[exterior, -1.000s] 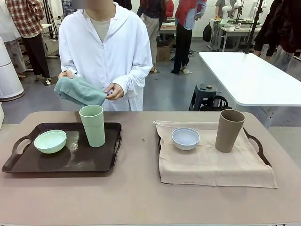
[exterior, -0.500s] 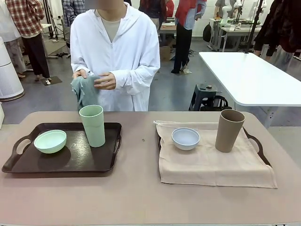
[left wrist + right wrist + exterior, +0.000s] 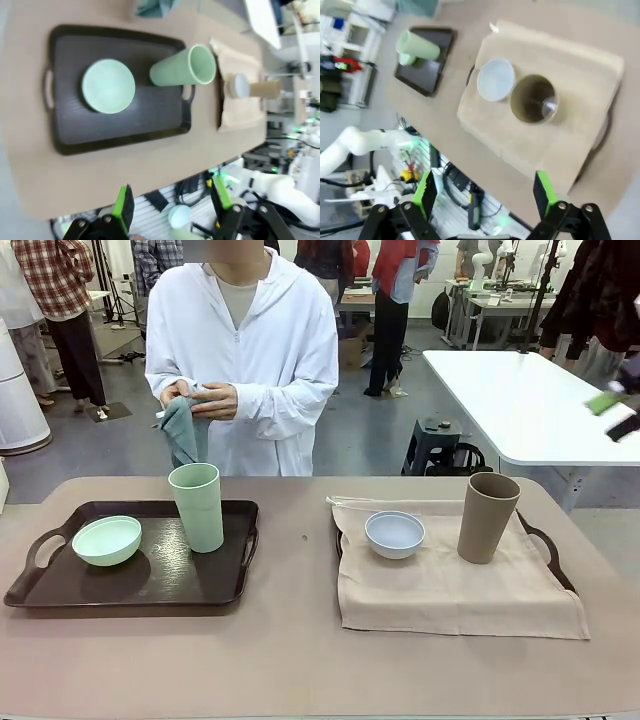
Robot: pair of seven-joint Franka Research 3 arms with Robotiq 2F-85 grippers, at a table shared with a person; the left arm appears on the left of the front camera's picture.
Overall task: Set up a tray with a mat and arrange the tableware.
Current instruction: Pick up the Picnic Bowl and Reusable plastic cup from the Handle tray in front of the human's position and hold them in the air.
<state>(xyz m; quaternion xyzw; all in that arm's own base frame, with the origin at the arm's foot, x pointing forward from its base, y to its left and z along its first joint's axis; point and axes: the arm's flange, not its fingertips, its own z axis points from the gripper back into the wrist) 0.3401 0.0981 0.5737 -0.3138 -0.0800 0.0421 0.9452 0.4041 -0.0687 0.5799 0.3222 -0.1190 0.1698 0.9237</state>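
— What is found on the left?
— In the dark tray (image 3: 215, 585), the mint bowl (image 3: 107, 540) and green tumbler (image 3: 197, 507) are set.
— On the right?
— On the mat (image 3: 450, 595), the white bowl (image 3: 394, 534) and brown tumbler (image 3: 487, 517).
— The grippers?
— The left gripper (image 3: 170, 192) and right gripper (image 3: 484, 182) are spread wide; nothing is gripped.

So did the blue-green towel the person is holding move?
Yes. It was spread wide, sticking out left of the green cup; now the towel hangs bunched in the person's hands, just above and behind that cup.
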